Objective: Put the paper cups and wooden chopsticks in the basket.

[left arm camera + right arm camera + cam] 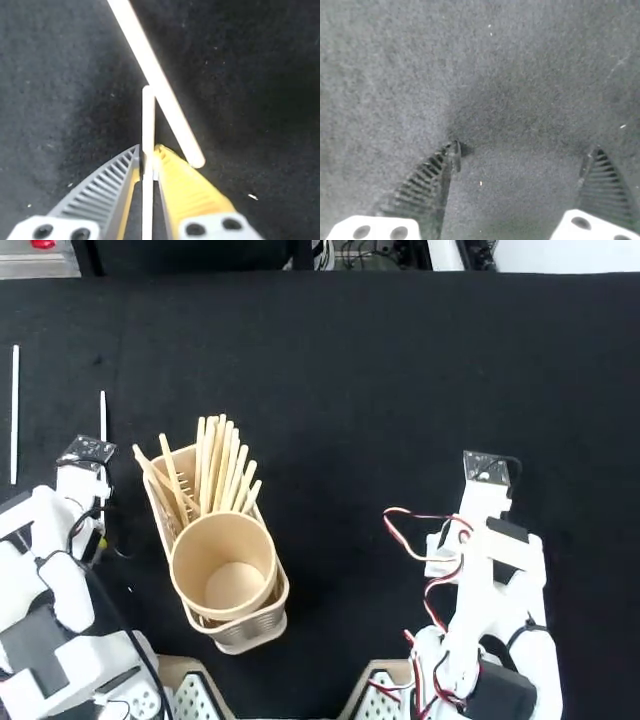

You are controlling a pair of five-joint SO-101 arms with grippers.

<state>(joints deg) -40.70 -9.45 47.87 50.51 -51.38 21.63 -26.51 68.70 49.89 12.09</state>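
Currently the left claw (148, 161) is clenched on one pale thin wooden chopstick (148, 115), to the left of the beige slatted basket (250, 632) holding the tan paper cup (222, 562). A second chopstick (14, 415) lies loose on the table. The right claw (520, 165) is released, idle.

1. I can read no words, numbers or signs in any of my views.
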